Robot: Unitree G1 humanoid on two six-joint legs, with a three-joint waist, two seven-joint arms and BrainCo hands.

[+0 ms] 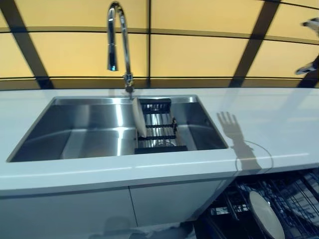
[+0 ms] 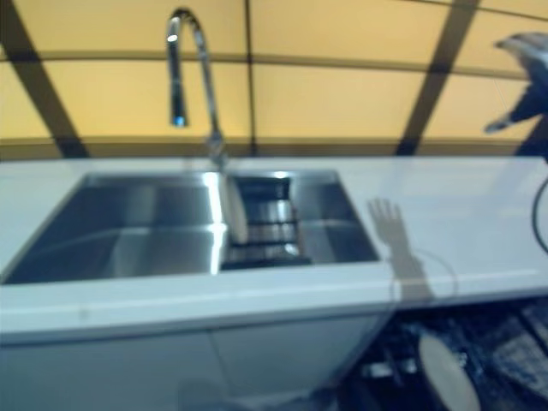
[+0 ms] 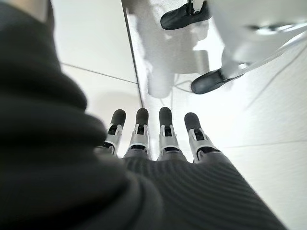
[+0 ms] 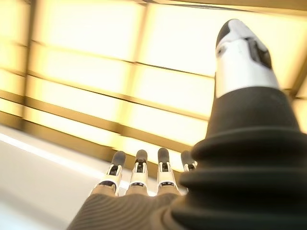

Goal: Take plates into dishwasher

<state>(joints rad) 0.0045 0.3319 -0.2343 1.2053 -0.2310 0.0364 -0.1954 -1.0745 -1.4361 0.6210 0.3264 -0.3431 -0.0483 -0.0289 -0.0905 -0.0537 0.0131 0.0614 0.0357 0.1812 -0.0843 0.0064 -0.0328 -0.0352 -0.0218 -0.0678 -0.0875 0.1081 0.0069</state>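
Observation:
A white plate [image 1: 139,117] stands on edge in a black dish rack [image 1: 159,130] inside the steel sink [image 1: 84,129]. A second white plate [image 1: 266,216] stands in the open dishwasher's wire rack [image 1: 299,194] at the lower right, below the counter. My right hand [image 2: 527,51] is raised at the far right, well above the counter, with straight fingers [image 4: 139,175] and nothing in it. My left hand [image 3: 144,139] shows only in its wrist view, hanging towards the floor with straight fingers and nothing in it.
A tall chrome faucet [image 1: 119,40] rises behind the sink. The white counter [image 1: 279,119] runs right of the sink, above the dishwasher. A yellow tiled wall [image 1: 199,50] stands behind it. White cabinet doors [image 1: 70,214] sit under the sink.

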